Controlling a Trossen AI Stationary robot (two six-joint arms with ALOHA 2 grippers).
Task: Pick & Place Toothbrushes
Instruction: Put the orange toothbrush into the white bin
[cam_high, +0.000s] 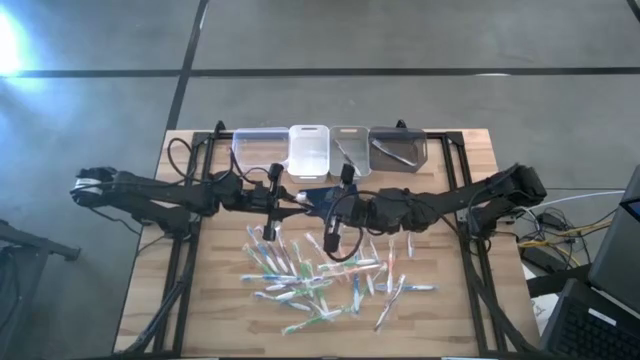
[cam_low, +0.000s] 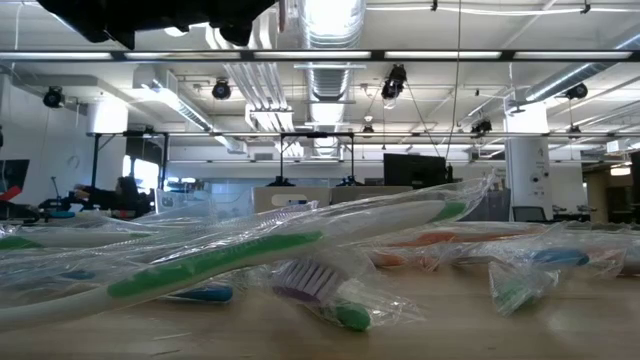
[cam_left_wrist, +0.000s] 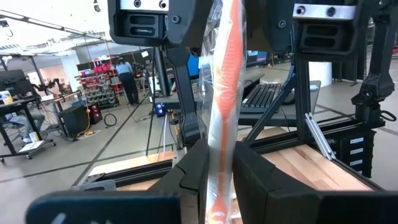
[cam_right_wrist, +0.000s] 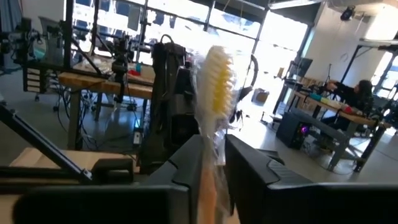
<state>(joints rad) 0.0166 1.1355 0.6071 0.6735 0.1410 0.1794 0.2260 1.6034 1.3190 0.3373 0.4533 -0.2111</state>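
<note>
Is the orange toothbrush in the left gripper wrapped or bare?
Wrapped: clear film surrounds the orange toothbrush standing between the left gripper fingers.

Open-plan robotics lab or workshop, as indicated by exposed ceiling ducts (cam_low: 325, 40) and strip lighting, polished concrete floor (cam_high: 400, 40), further wooden workbenches (cam_right_wrist: 106, 84) laden with cables, stocked shelving (cam_left_wrist: 99, 84), and seated or standing people (cam_left_wrist: 127, 78) beyond.

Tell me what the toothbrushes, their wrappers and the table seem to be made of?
The toothbrushes look like smooth, glossy plastic: white handles with green or orange strips. Their wrappers seem thin clear film, crinkled and catching the light. The table looks like pale wood planks, with visible grain and seams. The orange toothbrush in the left gripper is wrapped too.
</note>
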